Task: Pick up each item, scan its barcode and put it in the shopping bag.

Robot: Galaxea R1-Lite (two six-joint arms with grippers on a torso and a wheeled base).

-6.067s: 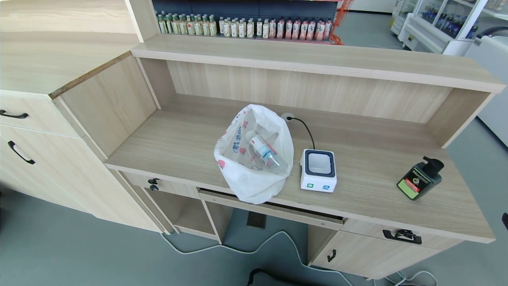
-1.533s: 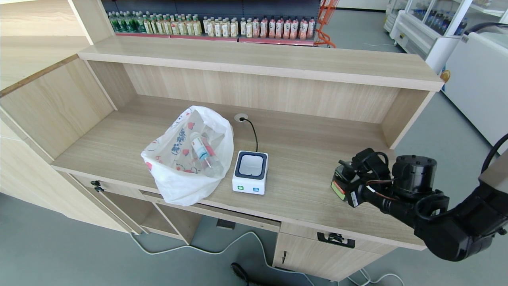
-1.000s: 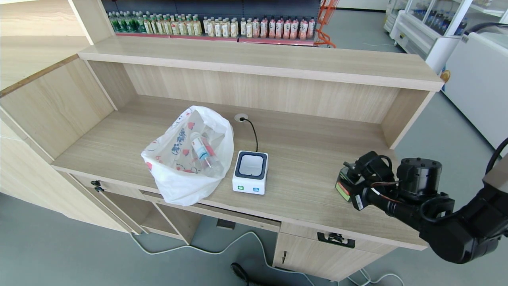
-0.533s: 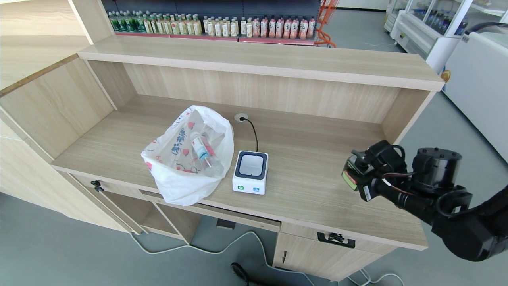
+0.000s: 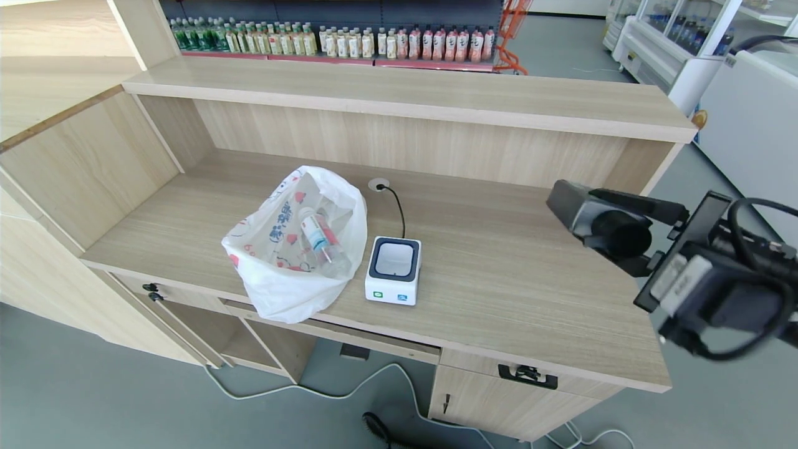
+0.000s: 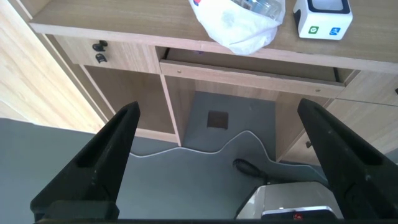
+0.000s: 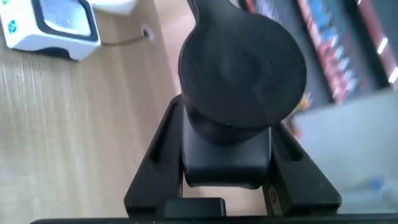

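Clear plastic bottle lies in white printed shopping bag: done. Right gripper clamps black pump bottle over wooden desk, well right of white box scanner; scan and bagging pending. Left gripper wide, empty.

Wooden counter bears scanner, well left of right gripper, shopping bag just beyond.

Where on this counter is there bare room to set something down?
Widest: bare counter between the scanner and the counter's right end, under the right gripper holding the bottle. Also the stretch from the shopping bag to the left side wall. Crowded: bag and scanner sit close together, cable behind the scanner.
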